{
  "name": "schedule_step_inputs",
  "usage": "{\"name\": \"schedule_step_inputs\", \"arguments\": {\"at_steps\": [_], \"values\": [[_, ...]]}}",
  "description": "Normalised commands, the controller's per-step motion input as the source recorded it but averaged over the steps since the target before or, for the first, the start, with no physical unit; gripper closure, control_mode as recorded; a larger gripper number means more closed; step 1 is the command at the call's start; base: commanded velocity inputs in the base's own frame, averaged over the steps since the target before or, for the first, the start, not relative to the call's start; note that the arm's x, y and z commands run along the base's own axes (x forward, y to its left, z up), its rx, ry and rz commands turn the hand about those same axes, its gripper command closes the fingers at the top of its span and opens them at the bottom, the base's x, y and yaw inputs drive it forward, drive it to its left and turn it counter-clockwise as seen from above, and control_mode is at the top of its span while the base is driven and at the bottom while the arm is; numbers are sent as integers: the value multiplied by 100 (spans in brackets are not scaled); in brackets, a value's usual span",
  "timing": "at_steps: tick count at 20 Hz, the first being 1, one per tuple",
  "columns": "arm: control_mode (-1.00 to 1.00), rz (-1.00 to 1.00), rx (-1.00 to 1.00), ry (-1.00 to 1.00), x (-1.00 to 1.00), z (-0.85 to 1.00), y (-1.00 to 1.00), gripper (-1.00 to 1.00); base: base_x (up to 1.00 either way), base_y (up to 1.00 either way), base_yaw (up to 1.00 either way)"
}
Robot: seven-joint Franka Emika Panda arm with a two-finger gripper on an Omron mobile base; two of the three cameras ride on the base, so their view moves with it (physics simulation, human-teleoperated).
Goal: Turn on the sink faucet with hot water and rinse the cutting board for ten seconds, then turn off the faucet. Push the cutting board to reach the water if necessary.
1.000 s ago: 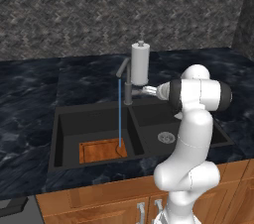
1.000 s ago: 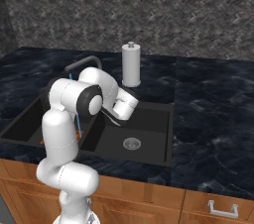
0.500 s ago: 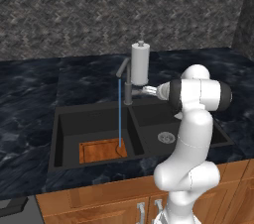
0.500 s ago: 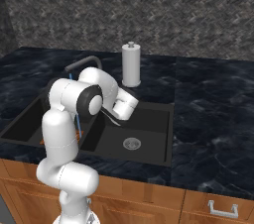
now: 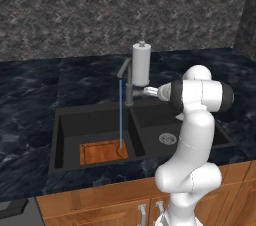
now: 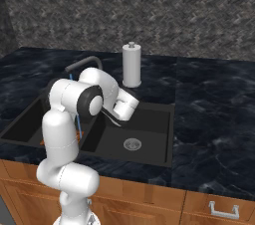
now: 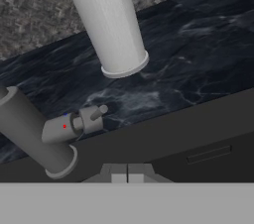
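The clenched, empty tool (image 5: 148, 90) sits just right of the sink faucet (image 5: 129, 88), its side lever (image 7: 93, 117) pointing toward it.

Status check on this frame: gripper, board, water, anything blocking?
Gripper shut, empty, beside faucet lever. Water running onto cutting board in left basin of sink. Paper towel holder close behind faucet; nothing blocking.

My sink faucet (image 5: 129, 86): dark post, running; water (image 5: 120, 115) hits reddish cutting board (image 5: 102, 151), flat in black sink (image 5: 65, 130) left basin.
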Motion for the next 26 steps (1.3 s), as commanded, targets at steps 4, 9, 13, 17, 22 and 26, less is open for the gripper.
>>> {"name": "schedule_step_inputs", "arguments": {"at_steps": [4, 9, 13, 17, 22, 26], "values": [[-100, 0, 0, 0, 0, 0, 0, 100, 0, 0, 0], [-100, 0, 0, 0, 0, 0, 0, 100, 0, 0, 0], [-100, 0, 0, 0, 0, 0, 0, 100, 0, 0, 0], [-100, 0, 0, 0, 0, 0, 0, 100, 0, 0, 0], [-100, 0, 0, 0, 0, 0, 0, 100, 0, 0, 0], [-100, 0, 0, 0, 0, 0, 0, 100, 0, 0, 0]]}}
